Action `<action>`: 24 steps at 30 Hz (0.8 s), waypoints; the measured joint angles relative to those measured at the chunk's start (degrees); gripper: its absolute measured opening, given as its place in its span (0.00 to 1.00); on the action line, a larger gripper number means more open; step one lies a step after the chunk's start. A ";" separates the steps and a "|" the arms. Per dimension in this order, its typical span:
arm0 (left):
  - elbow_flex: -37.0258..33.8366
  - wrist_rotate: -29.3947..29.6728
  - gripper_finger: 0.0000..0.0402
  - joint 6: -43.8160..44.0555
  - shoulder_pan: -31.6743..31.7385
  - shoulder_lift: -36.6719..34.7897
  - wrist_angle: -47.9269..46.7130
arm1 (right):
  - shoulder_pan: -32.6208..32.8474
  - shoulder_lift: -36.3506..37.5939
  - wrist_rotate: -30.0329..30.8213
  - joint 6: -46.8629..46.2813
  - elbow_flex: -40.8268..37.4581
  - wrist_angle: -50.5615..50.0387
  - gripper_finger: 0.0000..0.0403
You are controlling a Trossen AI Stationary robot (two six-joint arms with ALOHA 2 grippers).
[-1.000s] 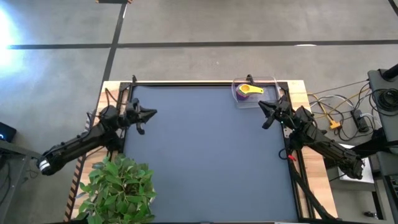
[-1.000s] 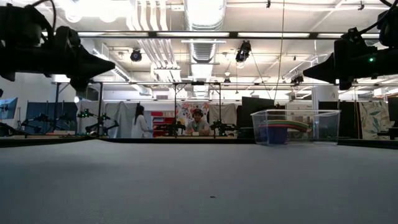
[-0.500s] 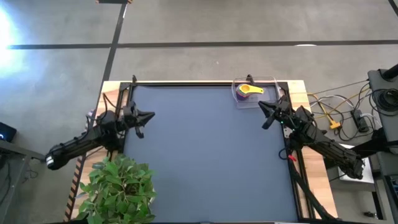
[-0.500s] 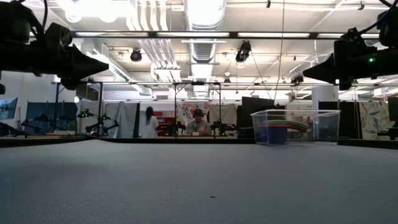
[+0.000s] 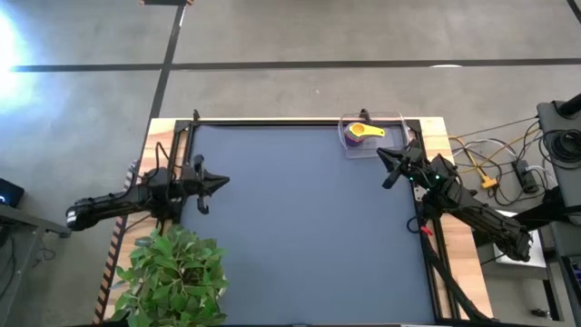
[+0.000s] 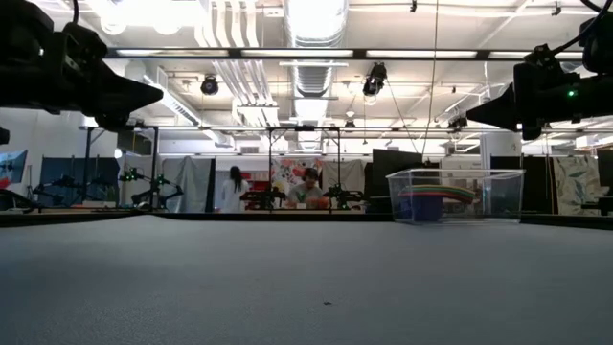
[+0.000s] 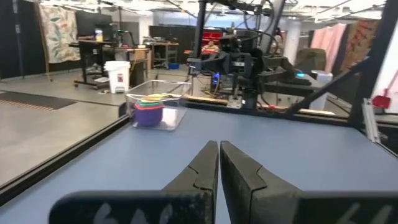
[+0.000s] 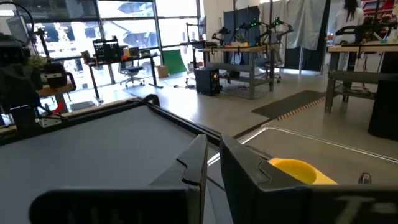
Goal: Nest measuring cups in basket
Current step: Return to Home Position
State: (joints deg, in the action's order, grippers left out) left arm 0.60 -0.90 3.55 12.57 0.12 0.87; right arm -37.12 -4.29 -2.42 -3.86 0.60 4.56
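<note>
Moved: left arm is lying flatter along its side than 1 second ago, and the left gripper point(image 5: 221, 181) is sitting a little nearer the plant point(image 5: 172, 272); the right arm is staying where it was.
Left gripper: it is hanging in the air over the left edge of the blue surface point(image 5: 300, 227), pointing toward the middle.
Left fingers point(image 7: 200, 171): the 2 dark fingers are pressing together and are holding nothing.
Right gripper point(image 5: 382, 153): it is hanging in the air by the right edge of the surface, just beside the basket point(image 5: 392, 123) and not touching it.
Right fingers point(image 8: 194, 163): the 2 fingers are pressing together with only a thin slit between them, and are holding nothing.
Measuring cups point(image 5: 359, 134): they are sitting stacked inside the basket, with the yellow 1 on top and a purple 1 peeking out under it.
Basket: it is sitting at the far right corner of the surface, and the coloured cup rims are showing through its clear wall in the low view.
People: 1 person point(image 6: 233, 187) is standing in the room behind the surface, farther right than 1 second ago, and another person point(image 6: 308, 187) is sitting close by.
</note>
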 joint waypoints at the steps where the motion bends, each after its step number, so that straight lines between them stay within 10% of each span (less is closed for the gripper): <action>1: 0.00 0.14 0.00 -0.06 -0.58 -0.02 -0.03 | 0.00 0.00 0.00 0.00 0.00 0.00 0.08; 24: -0.04 0.36 0.00 -0.06 -1.50 1.40 -0.07 | -0.01 0.00 0.00 0.00 0.00 0.00 0.08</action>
State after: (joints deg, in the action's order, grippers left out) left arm 0.56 -0.54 3.49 11.07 1.52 0.80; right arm -37.13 -4.29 -2.42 -3.86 0.60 4.56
